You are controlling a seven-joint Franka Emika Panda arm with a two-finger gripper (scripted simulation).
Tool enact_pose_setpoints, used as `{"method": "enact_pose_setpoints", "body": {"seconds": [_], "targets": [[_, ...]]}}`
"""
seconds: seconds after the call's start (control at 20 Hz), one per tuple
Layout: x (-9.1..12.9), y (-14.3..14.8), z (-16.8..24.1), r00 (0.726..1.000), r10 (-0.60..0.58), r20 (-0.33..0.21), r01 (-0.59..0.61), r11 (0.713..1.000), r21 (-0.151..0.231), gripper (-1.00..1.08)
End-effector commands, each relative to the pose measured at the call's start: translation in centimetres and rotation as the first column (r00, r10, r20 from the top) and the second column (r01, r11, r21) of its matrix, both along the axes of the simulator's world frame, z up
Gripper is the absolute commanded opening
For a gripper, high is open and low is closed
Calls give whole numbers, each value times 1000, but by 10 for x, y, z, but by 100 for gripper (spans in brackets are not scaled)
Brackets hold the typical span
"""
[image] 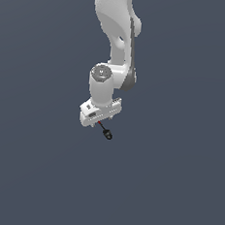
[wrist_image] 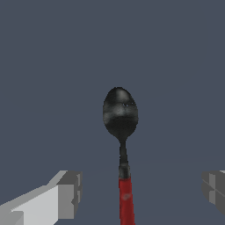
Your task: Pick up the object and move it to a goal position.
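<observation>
In the wrist view, the gripper (wrist_image: 138, 191) is closest. Its two grey finger pads (wrist_image: 70, 193) sit far apart, one on each side, so it is wide open & holds nothing. The other pad (wrist_image: 214, 189) shows only at the pic's edge.

Between the pads lies the object (wrist_image: 121, 145). It looks like a small spoon: red handle (wrist_image: 126, 200) near the gripper, then a thin dark stem, then a black shiny oval bowl (wrist_image: 120, 112) farther out. The red end sits in the gap between the pads, closer to the middle than to either one. Neither pad touches it.

Past the spoon there is just flat dark blue-grey floor (wrist_image: 52, 66).

In the exterior view, the white arm (image: 114, 41) comes down from the top of the pic. The gripper (image: 100, 114) hangs at its low end, tilted a bit. The object (image: 106, 132) is tiny here, just under the gripper & a bit toward the exterior view's right. Its black knob end points away from the gripper; a bit of red shows right by the fingers. Can't tell from here if it rests on the floor (image: 30, 175).
</observation>
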State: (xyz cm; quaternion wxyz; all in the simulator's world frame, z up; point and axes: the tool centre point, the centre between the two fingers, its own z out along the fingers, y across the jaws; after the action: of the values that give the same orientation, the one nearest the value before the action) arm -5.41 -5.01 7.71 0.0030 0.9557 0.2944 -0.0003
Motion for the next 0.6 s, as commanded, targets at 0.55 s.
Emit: {"method": "enact_pose_setpoints", "body": {"seconds": [0.55], "targets": [[-16,-9,-16,990,143,-1,-143,990,6,100]]}}
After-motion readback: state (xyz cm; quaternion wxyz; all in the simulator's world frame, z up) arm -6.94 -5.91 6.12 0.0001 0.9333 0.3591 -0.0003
